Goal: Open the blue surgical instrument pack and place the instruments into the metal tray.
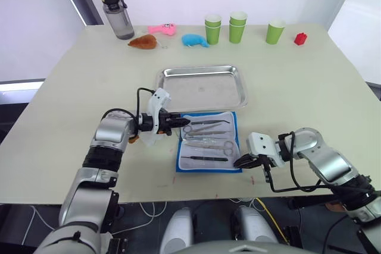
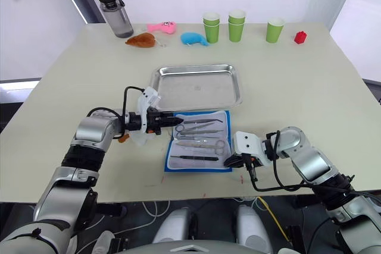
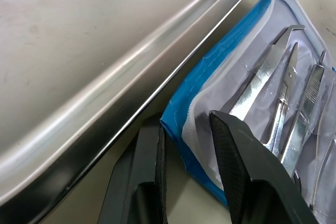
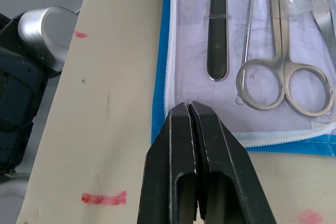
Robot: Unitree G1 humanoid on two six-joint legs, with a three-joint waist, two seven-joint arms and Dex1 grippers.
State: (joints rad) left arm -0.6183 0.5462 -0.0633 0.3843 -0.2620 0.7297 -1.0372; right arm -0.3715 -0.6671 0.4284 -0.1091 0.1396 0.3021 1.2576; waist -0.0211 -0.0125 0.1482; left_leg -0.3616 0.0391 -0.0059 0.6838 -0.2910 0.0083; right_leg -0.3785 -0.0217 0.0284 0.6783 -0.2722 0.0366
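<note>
Left gripper (image 1: pixel 176 122) sits open over the blue surgical instrument pack's (image 1: pixel 208 165) corner, right gripper (image 1: pixel 244 160) pinched closed on the near right corner. Grabbing lining instead of instruments (image 1: pixel 205 143) could drag everything.

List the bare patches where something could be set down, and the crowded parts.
Free: the whole floor of the metal tray; the table right of tray and pack; the table left of the tray. Crowded: the far edge, lined with bottle, toys and green cups; the open blue surgical instrument pack, flanked by left gripper and right gripper.
</note>
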